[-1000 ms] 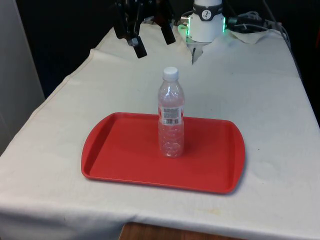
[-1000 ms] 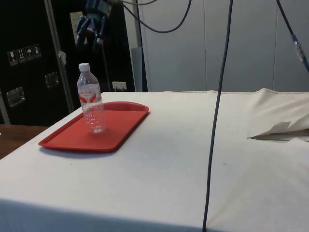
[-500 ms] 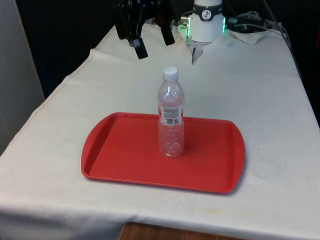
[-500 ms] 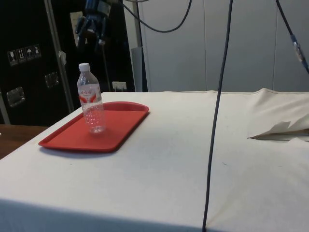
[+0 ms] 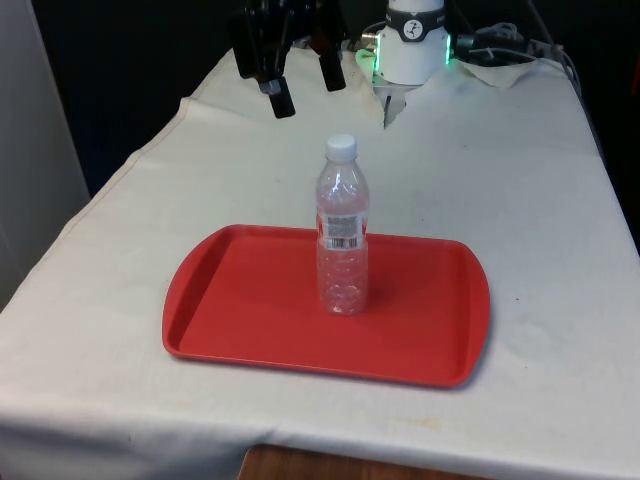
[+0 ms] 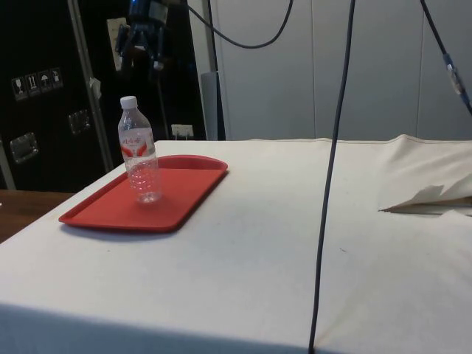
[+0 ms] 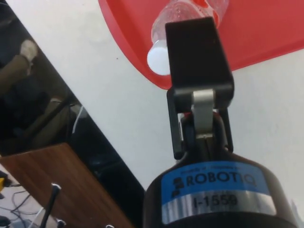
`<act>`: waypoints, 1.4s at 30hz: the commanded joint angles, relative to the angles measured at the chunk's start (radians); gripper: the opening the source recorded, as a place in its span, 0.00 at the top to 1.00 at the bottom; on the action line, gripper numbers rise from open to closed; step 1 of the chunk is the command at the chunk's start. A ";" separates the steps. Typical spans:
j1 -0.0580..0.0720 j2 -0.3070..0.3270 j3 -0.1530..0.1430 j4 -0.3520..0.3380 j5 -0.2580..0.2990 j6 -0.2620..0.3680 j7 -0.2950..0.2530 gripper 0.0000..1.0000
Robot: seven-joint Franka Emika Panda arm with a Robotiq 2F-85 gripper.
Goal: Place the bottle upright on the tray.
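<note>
Tool [image 5: 303, 88] released, jaws spread and empty, about as high as a second ago, above the worktop [image 5: 520, 190] behind the tray; water bottle [image 5: 342, 226] unmoved, upright mid red tray [image 5: 240, 310]; placement judged complete, arm retreating

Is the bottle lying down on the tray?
No, the clear plastic bottle with a white cap stands upright on the red plastic tray.

Clear plastic bottle [image 5: 342, 250] with a white cap [image 5: 341, 147] and a red-and-white label bearing a black barcode [image 5: 343, 232]. Plain bright red tray [image 5: 240, 310] under the bottle. Off-white cloth [image 5: 520, 200] around the tray. Black gripper [image 5: 300, 82] above.
</note>
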 commanded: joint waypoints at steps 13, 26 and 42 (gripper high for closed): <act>0.019 0.000 -0.007 0.010 -0.108 -0.007 0.036 0.00; 0.031 0.001 -0.004 0.017 -0.202 -0.014 0.064 0.00; 0.036 0.000 0.010 0.020 -0.304 -0.020 0.085 0.00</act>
